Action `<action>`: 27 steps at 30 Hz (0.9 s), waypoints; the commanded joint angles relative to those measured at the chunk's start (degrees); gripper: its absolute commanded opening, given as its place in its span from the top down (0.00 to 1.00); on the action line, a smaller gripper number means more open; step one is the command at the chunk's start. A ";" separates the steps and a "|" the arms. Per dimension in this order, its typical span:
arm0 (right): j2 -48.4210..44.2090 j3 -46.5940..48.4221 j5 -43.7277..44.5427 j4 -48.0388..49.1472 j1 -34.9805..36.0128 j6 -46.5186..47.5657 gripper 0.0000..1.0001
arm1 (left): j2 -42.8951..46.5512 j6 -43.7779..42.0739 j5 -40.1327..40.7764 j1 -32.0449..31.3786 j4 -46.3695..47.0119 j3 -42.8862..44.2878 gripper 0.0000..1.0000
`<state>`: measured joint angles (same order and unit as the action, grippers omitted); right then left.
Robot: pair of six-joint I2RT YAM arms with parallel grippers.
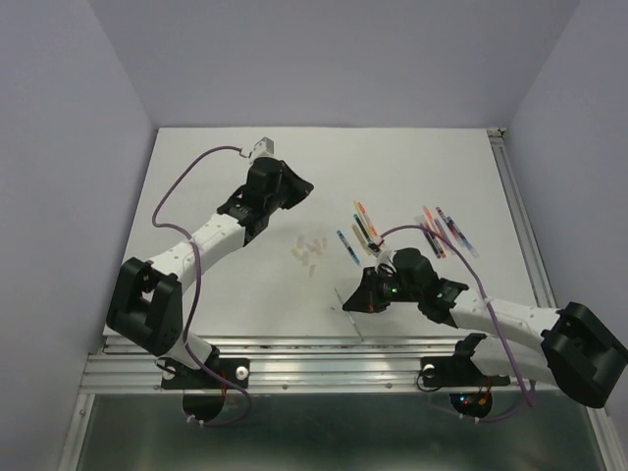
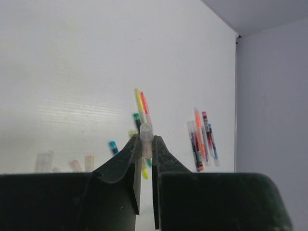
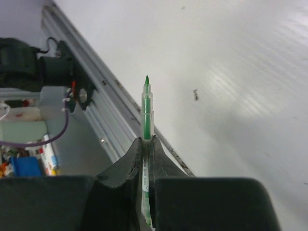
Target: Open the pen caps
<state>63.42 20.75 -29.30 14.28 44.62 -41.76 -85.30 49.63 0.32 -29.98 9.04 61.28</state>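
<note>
My left gripper (image 1: 302, 186) hangs above the back half of the table, shut on one pale translucent pen cap (image 2: 146, 131) that stands up between its fingertips (image 2: 160, 144). My right gripper (image 1: 346, 302) is near the front edge, shut on a green pen (image 3: 146, 108) whose bare tip (image 3: 147, 79) points away from the rail. Several loose pen caps (image 1: 308, 252) lie in a small pile mid-table and also show in the left wrist view (image 2: 74, 165). More pens lie in two groups, one (image 1: 363, 232) in the middle and one (image 1: 444, 232) to the right.
An aluminium rail (image 1: 324, 353) runs along the table's front edge, just under the right gripper. A metal strip (image 1: 518, 216) lines the right edge. Grey walls close in the left, back and right sides.
</note>
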 commanded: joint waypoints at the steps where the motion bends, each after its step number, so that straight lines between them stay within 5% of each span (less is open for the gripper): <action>1: 2.31 8.50 13.96 -11.62 -0.94 3.86 0.99 | 0.13 -6.29 2.75 0.09 -7.97 1.75 1.00; 9: 13.03 24.48 33.40 -23.86 -7.44 18.08 0.99 | 4.07 -9.90 6.97 0.01 -14.31 -10.64 0.92; 19: 28.24 38.30 33.86 -24.83 -9.73 33.92 0.99 | 6.29 -10.95 3.82 -0.08 -9.83 -19.79 0.89; 27: 36.42 45.69 35.19 -26.59 -10.17 37.01 0.98 | 3.65 -10.87 1.00 -0.17 -6.93 -20.58 0.88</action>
<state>98.06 62.04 4.64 -11.20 34.85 -7.77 -81.25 39.92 2.90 -29.89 -1.41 41.56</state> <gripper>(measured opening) 0.069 0.179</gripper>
